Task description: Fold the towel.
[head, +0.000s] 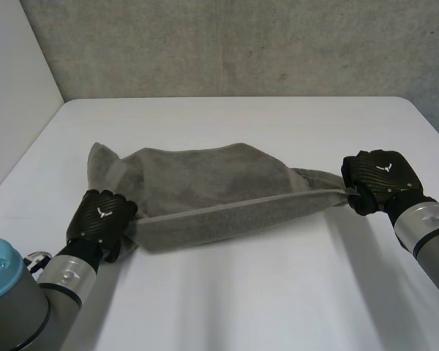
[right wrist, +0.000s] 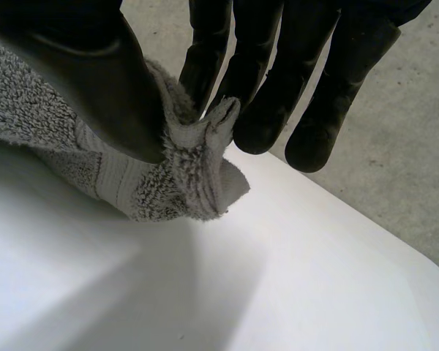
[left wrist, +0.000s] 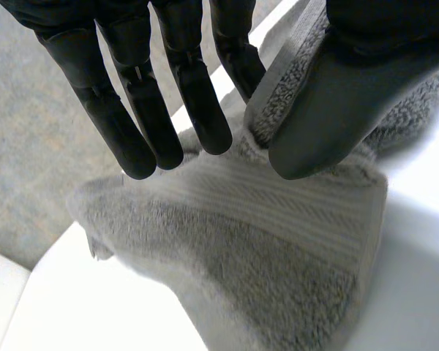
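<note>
The black left hand (head: 99,219) and right hand (head: 380,178) each pinch a near corner of the grey terry towel (head: 205,183), thumb against fingers. Hold that edge taut and level, then land it squarely on the towel's far edge.

surface: white table (head: 227,292) | on it: grey towel (head: 205,183), near edge raised

Towel (head: 205,186) on table (head: 241,307) btwn L robot hand (head: 99,218) & R robot hand (head: 378,178), 1 per end
</note>
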